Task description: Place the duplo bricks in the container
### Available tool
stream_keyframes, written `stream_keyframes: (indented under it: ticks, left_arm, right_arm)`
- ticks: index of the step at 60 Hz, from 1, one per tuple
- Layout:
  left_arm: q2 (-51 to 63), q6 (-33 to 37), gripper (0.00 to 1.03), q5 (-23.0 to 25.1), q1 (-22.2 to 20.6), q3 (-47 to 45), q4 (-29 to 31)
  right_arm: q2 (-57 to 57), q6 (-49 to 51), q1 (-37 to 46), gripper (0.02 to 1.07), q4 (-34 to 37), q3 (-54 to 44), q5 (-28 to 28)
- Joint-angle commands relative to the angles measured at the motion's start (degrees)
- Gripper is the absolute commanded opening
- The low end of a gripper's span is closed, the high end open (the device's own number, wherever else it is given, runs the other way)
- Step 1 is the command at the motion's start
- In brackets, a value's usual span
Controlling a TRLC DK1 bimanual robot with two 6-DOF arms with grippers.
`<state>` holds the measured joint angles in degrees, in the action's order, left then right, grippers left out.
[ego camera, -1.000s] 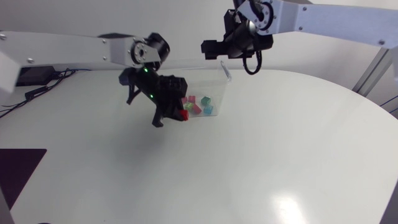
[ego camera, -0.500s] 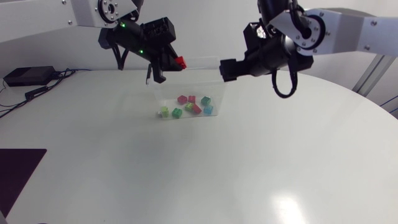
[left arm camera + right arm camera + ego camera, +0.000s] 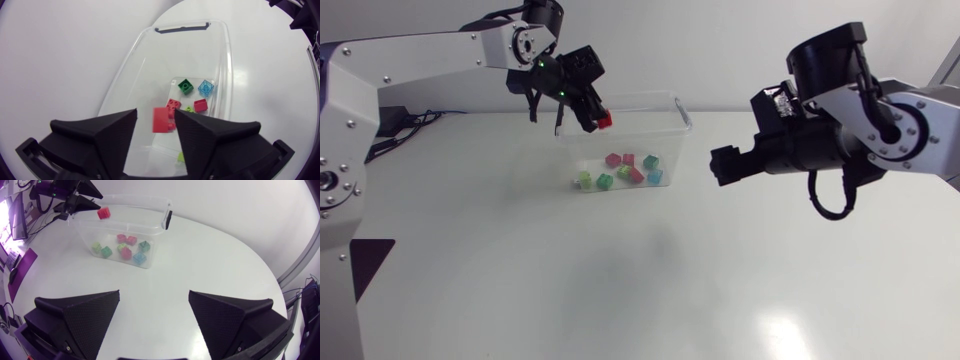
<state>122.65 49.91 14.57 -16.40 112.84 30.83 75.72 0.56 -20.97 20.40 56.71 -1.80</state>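
Your left jaws stand parted directly above the container (image 3: 182, 27), the red brick (image 3: 161, 120) seemingly loose between them; your right jaws gape empty, well apart from it.

Clear container (image 3: 672, 128) on white table (image 3: 620, 285)

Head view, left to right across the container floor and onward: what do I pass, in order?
Lime brick → green brick → rightmost blue brick → container right wall → right pincer.
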Motion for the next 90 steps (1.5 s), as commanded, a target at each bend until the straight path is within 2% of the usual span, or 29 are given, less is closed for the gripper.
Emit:
stream_keyframes:
  ticks: [1,19,25,34,40,47,53,61,70,75,83,90]
  left_arm:
    - [0.7,-2.8,1.00,-0.8,0.7,0.2,-1.4]
    - [-5.4,-11.1,1.00,-11.4,0.8,-8.9,-8.9]
    - [-9.6,-13.9,1.00,-12.8,1.6,-14.4,-11.8]
    - [-16.0,-18.5,1.00,-14.0,3.6,-21.2,-14.5]
    - [-21.5,-19.7,1.00,-17.9,4.4,-28.1,-20.9]
    - [-27.3,-21.8,1.00,-27.2,3.7,-35.7,-27.3]
    - [-33.1,-22.8,1.00,-32.8,3.5,-43.7,-34.8]
    - [-41.2,-23.3,1.00,-35.4,3.3,-53.5,-42.0]
    - [-49.3,-24.9,1.00,-36.0,3.7,-59.8,-41.6]
    - [-53.0,-25.4,1.00,-36.2,4.0,-62.1,-40.1]
    - [-59.5,-26.8,1.00,-36.1,4.4,-65.4,-34.7]
    - [-65.2,-28.0,1.00,-36.1,4.3,-69.6,-34.2]
  right_arm:
    - [-2.8,1.4,0.5,1.02,-0.8,-3.1,-2.0]
    - [-12.0,1.5,0.2,1.02,-1.1,-8.5,-9.9]
    - [-15.3,1.6,-0.4,1.02,-1.5,-10.7,-13.6]
    - [-20.1,2.3,-0.2,1.02,-1.5,-13.9,-14.2]
    - [-23.7,3.0,0.6,1.02,-2.3,-16.0,-14.9]
    - [-27.6,5.0,1.9,1.02,-3.9,-18.1,-14.9]
    - [-29.7,7.4,4.7,1.02,-4.5,-19.2,-14.9]
    - [-32.6,12.4,7.5,1.02,-4.3,-20.6,-15.4]
    - [-37.1,14.1,7.9,1.02,-5.9,-23.2,-21.0]
    - [-40.7,14.2,8.8,1.02,-7.0,-25.1,-21.5]
    - [-46.2,14.5,10.2,1.02,-9.6,-28.2,-21.6]
    - [-49.3,15.6,11.3,1.02,-10.0,-30.4,-21.6]
